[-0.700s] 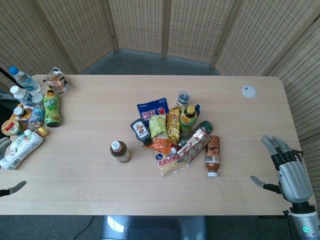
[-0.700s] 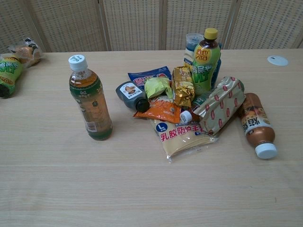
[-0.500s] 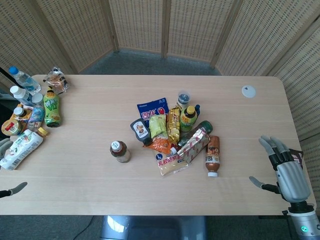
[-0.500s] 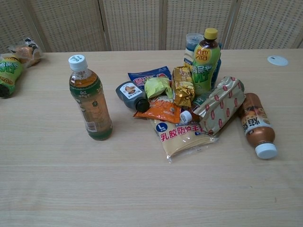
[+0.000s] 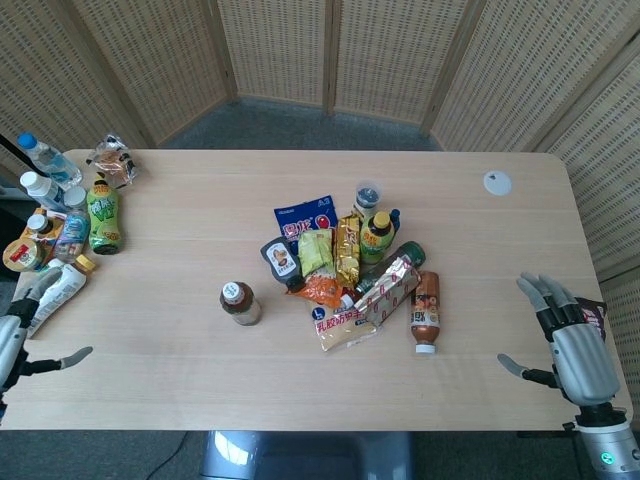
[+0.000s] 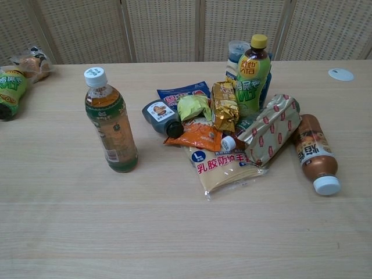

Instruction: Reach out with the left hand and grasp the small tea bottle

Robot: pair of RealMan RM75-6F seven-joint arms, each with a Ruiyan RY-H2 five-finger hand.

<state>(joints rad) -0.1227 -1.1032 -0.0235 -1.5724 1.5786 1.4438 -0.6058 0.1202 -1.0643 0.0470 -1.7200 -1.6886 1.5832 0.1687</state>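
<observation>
The small tea bottle [image 5: 239, 303] [image 6: 110, 129] stands upright on the table, left of the snack pile, with a white cap and amber tea inside. My left hand [image 5: 18, 335] shows at the table's left front edge in the head view, open with fingers spread, far left of the bottle. My right hand [image 5: 567, 337] hovers at the right front edge, open and holding nothing. Neither hand appears in the chest view.
A pile of snack packets [image 5: 345, 275] and bottles lies right of the tea bottle, with a brown bottle [image 5: 425, 312] on its side. Several bottles and packets [image 5: 62, 225] crowd the left edge. A white disc [image 5: 497, 182] sits far right.
My left hand has moved down and rightward into view over the table's left front edge. The right hand shifted slightly. The bottle has not moved.
</observation>
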